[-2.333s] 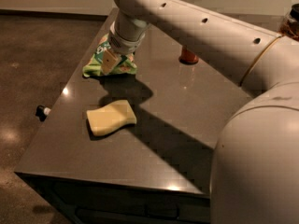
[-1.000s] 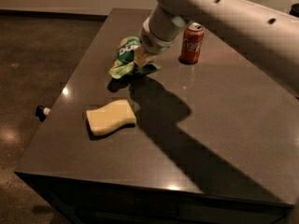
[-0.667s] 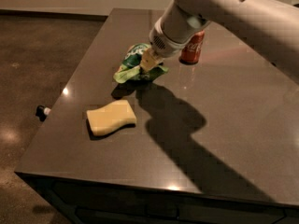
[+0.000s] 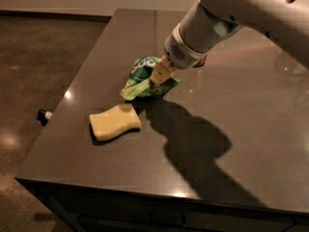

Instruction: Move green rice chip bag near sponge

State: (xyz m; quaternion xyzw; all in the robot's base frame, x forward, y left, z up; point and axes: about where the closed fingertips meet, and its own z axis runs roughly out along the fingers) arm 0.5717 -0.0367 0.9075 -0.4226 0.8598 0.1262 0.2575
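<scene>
The gripper (image 4: pixel 160 75) sits over the middle of the table (image 4: pixel 251 144), at the end of a pale arm (image 4: pixel 227 13) that comes down from the upper right. It is clamped on the bag (image 4: pixel 141 74). One tan finger (image 4: pixel 159 73) lies pressed across the bag's right side, and the green foil bunches up around it. The other finger is hidden behind the bag. The bag is crumpled and tilted, with its dark green logo facing up and left and its light-green lower edge hanging low over the table. I cannot tell whether that edge touches the surface. The sponge (image 4: pixel 115 123) lies flat on the table just below and left of the bag, near the table's left edge. Its upper right corner is close to the bag's lower left corner, and only a narrow strip of shaded tabletop shows between them, so the two are apart. The arm and gripper cast a broad shadow (image 4: pixel 193 144) that runs down and right from the bag across the dark, glossy top. A red thing (image 4: pixel 202 60) shows as a sliver behind the wrist, mostly hidden. On the floor (image 4: pixel 29 57), beside the table's left edge, lies a small dark object (image 4: pixel 43 115) with a white tip.
</scene>
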